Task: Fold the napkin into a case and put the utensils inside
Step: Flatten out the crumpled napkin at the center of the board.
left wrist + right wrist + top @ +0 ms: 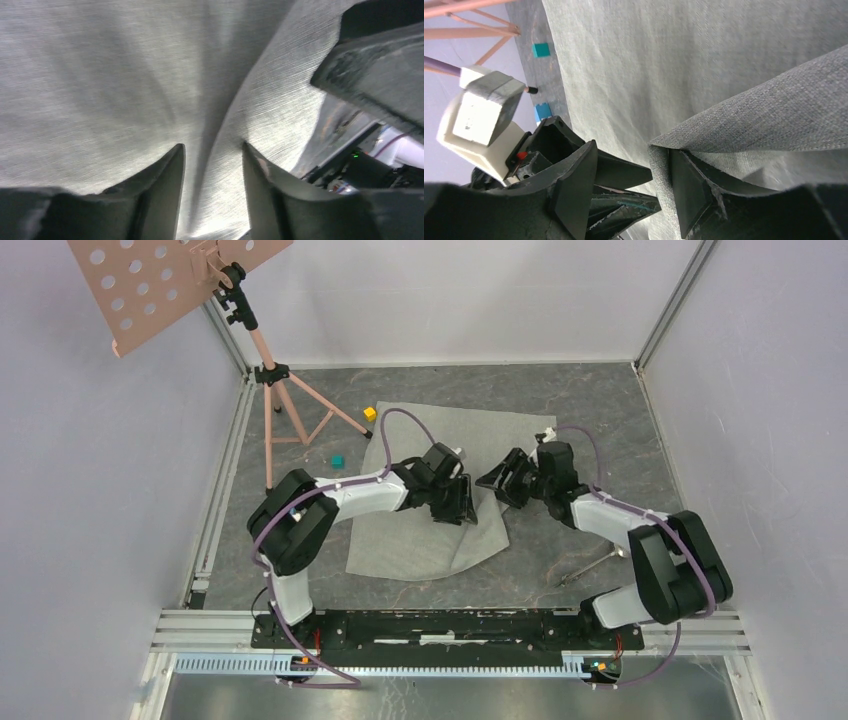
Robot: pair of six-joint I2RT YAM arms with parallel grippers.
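Top external: marbled table [600, 420], white walls [450, 300]; left hand [462, 518], right hand [497, 483] spread over napkin [420, 540].

Robotics lab test cell: plain pale enclosure walls [450, 300], aluminium framing rails [222, 478], a grey marbled table [600, 420], left arm [355, 495] and right arm [610, 515] bolted along its near edge, pink tripod stand [270, 372].

Napkin [400, 540] plain grey-green; yellow cube [369, 413]; teal cube [337, 461]; tabletop [600, 430] marbled dark grey.
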